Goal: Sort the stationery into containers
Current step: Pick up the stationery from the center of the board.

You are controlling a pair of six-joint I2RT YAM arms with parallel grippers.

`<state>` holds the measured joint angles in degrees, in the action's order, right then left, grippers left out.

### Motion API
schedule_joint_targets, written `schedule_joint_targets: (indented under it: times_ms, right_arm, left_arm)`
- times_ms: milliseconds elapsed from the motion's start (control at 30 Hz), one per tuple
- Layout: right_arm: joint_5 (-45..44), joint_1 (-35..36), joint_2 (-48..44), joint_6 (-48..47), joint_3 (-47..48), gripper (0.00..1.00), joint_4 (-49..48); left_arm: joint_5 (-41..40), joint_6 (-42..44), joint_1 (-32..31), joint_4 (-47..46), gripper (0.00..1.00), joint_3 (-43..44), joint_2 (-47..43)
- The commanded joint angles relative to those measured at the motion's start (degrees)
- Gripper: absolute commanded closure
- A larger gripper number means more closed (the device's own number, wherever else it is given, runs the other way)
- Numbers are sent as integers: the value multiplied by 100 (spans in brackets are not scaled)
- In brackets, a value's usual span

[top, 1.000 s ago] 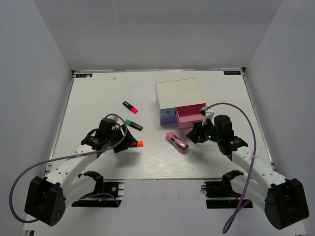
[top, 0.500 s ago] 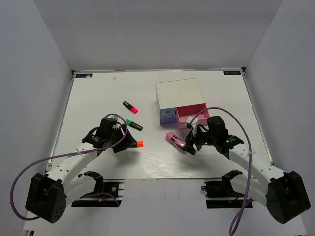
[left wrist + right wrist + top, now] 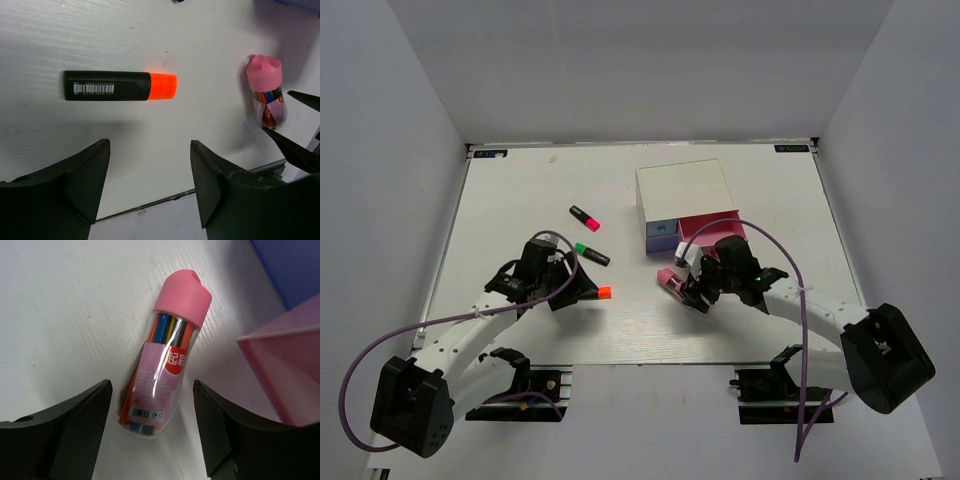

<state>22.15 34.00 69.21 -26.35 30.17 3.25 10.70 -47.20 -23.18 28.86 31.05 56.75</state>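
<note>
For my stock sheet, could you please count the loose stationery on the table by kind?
Highlighters: 3 (pink-capped highlighter, green-capped highlighter, orange-capped highlighter)
Pink-lidded pen tube: 1
Total: 4

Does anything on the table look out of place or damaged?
Nothing looks damaged. The pink drawer juts open from the white-topped box, and the pink-capped pen tube lies slanted on its side near it.

pink-capped pen tube (image 3: 666, 279) — mostly under right end effector (image 3: 691, 291) | pink drawer (image 3: 292, 375) — cut by frame edge
</note>
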Motion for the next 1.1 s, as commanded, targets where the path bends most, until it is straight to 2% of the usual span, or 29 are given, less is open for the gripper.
schedule_joint_targets:
  times_ms: [0,300,367,433,500,533,633,833,1067]
  right_arm:
    - [-492,212,197,-81,24,28,-623]
    - [-572,538,418,-414,-99,30,-501]
    - [-537,617,348,-459,-169,38,-474]
    - [-449,652,260,-590,-240,53,-404]
    - [-335,669,155,-722,-284,60,-334]
    - [-273,687,146,-810,-275,68,-142]
    - [157,713,-12,-1186,-223,78,280]
    - [1422,722,-829,-1899,102,86,1002]
    - [1784,705,-1050,-1830,875,89,1065]
  left_arm:
    - [-121,-35,-29,102,25,130,-164]
    - [-173,-88,-29,155,25,130,-217]
    - [-173,-88,-29,155,25,130,-217]
    - [-173,-88,-29,155,25,130,-217]
    - [-173,-88,-29,155,25,130,-217]
    - [-173,-88,-29,155,25,130,-217]
    - [-173,-88,-29,93,25,130,-164]
    - [2,17,-29,-118,25,182,-217]
    - [55,18,-29,-188,25,130,-322]
